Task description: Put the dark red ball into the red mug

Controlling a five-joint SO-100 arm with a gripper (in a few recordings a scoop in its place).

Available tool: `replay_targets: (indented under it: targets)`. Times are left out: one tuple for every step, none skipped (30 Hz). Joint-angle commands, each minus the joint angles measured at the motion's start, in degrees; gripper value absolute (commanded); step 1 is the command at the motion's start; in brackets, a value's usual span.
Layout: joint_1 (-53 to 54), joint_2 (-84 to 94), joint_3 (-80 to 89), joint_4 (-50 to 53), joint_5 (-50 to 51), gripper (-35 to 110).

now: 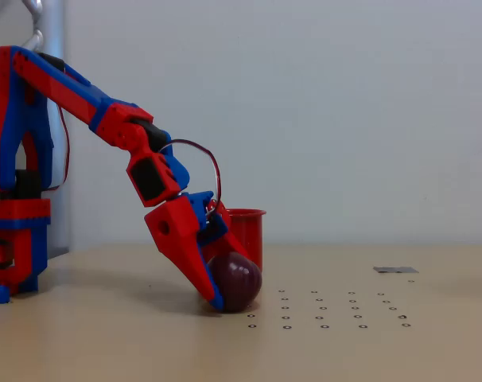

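The dark red ball [242, 280] rests on the tan table, just in front of the red mug [249, 232], which stands upright behind it. My red-and-blue gripper [233, 288] reaches down from the left and is closing on the ball. Its long red finger [195, 267] lies along the ball's left side with its tip at the table. The other finger comes over the ball's top, partly hidden. The ball covers the mug's lower part.
The arm's base [14, 239] stands at the far left beside a metal post [54, 48]. A grid of small rings [328, 310] marks the table to the right of the ball. A small flat grey piece [394, 270] lies farther right.
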Motion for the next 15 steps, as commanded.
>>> replay_targets:
  targets:
    - [0.3,1.4,-4.5,0.4,1.3,33]
    - [0.4,1.4,-4.5,0.4,1.3,31]
    - [0.4,1.4,-4.5,0.4,1.5,30]
    - [0.4,1.4,-4.5,0.4,1.8,29]
    - [0.4,1.4,-4.5,0.4,1.8,28]
    - [0.4,1.4,-4.5,0.5,2.1,27]
    - [0.5,1.4,-4.6,0.5,2.4,27]
    - [0.6,1.4,-4.7,0.5,2.5,26]
    - [0.7,1.4,-4.7,0.6,2.4,25]
    - [0.7,1.4,-4.7,0.8,2.3,25]
    - [0.8,1.5,-4.9,1.0,2.3,25]
    - [0.8,1.7,-5.0,1.1,2.5,25]
    - [0.8,1.9,-5.2,1.1,2.7,25]
    - [0.6,2.3,-5.4,1.2,3.1,25]
    - [0.4,2.8,-5.6,1.7,3.3,25]
